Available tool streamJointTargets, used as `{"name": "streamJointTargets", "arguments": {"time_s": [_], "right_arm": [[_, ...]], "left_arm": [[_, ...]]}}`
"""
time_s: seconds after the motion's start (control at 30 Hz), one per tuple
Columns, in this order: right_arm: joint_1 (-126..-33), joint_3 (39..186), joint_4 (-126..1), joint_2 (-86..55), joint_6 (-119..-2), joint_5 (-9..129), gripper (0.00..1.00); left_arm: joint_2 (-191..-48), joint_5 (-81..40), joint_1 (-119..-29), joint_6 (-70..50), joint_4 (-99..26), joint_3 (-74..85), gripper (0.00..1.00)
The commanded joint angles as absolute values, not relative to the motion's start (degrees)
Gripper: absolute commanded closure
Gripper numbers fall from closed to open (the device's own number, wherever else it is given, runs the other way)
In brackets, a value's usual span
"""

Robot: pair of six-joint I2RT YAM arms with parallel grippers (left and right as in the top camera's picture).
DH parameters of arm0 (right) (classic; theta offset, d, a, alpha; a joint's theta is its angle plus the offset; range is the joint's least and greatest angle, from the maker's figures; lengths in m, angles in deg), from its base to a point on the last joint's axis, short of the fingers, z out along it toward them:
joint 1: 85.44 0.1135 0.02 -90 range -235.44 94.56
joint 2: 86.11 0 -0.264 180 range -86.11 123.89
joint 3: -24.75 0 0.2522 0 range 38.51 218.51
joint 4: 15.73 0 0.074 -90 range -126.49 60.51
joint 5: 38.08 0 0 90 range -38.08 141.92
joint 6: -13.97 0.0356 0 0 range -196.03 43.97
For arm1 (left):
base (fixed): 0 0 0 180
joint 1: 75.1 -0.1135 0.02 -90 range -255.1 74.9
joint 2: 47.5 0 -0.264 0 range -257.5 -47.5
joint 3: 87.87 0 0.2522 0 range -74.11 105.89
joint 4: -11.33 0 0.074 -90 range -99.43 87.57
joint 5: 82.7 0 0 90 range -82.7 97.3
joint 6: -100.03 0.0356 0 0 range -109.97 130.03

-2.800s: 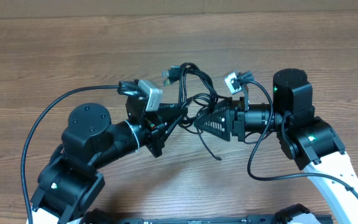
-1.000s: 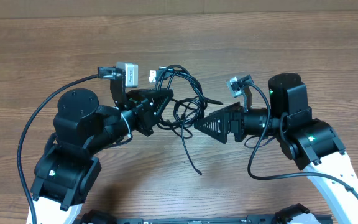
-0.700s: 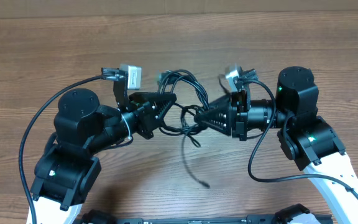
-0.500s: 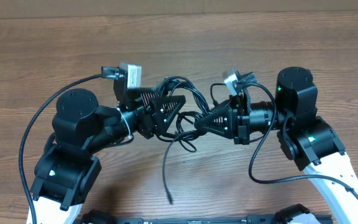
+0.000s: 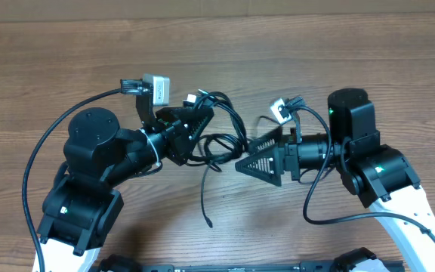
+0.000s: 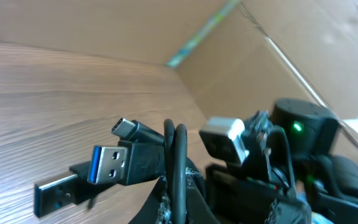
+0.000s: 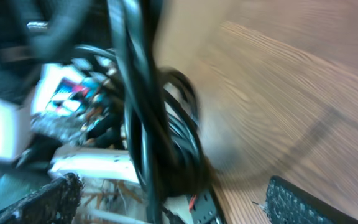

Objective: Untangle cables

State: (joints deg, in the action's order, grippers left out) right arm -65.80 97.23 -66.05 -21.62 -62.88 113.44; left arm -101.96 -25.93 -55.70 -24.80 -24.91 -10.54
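Observation:
The cables [image 5: 216, 141] are a knot of thin black loops hanging between my two grippers above the wooden table [image 5: 338, 53]. One loose strand [image 5: 205, 198] dangles above the tabletop. My left gripper [image 5: 202, 121] is shut on the cables; in its wrist view a black cord [image 6: 179, 163] runs between its closed jaws, beside a blue-tongued USB plug [image 6: 112, 165] and a small silvery tip [image 6: 125, 127]. My right gripper [image 5: 249, 154] stands open just right of the knot. In the right wrist view the blurred cables [image 7: 157, 130] hang between its spread fingers [image 7: 294, 205], ungripped.
Thick black wires [image 5: 47, 151] loop off both arms, one beside the left arm and another [image 5: 316, 208] under the right wrist. Cardboard lines the far edge [image 5: 217, 6] of the table. The right arm [image 6: 303, 149] fills the right of the left wrist view.
My left gripper has closed on the cables. The right gripper has let go and opened wide. The knot has shifted toward the left gripper.

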Motion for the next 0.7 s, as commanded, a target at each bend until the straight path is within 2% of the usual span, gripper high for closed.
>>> {"name": "streamJointTargets", "arguments": {"time_s": [0.0, 0.13, 0.23, 0.37, 0.43, 0.53, 0.57, 0.67], "right_arm": [[-65.6, 97.7, -69.4, -22.3, -59.2, 104.3, 0.03], [-65.5, 97.7, -68.8, -22.3, -57.2, 110.8, 0.06], [-65.5, 97.7, -63.3, -22.3, -51.3, 118.3, 0.10], [-63.2, 97.7, -51.7, -22.3, -36.3, 119.3, 0.10], [-60.7, 97.7, -43.8, -22.3, -22.3, 115.7, 0.10], [-59.4, 97.7, -41.6, -22.3, -12.1, 109.5, 0.10], [-59.5, 97.7, -41.6, -22.3, -10.7, 108.3, 0.12], [-59.5, 97.7, -41.5, -22.2, -2.7, 103.5, 0.27]], "left_arm": [[-101.7, -15.7, -56.0, -26.0, -27.4, -9.7, 0.96], [-101.7, -13.2, -55.9, -26.2, -28.1, -9.7, 0.96], [-101.8, -13.1, -55.3, -27.7, -28.1, -9.7, 0.96], [-101.8, -12.7, -51.0, -28.1, -26.8, -9.7, 0.96], [-101.8, -7.7, -48.2, -28.3, -26.0, -9.7, 0.96], [-101.8, -3.2, -45.6, -30.3, -24.3, -9.7, 0.96], [-101.8, -3.0, -45.2, -30.3, -23.3, -9.7, 0.96], [-101.7, -2.9, -44.4, -32.8, -19.7, -9.7, 0.96]]}}
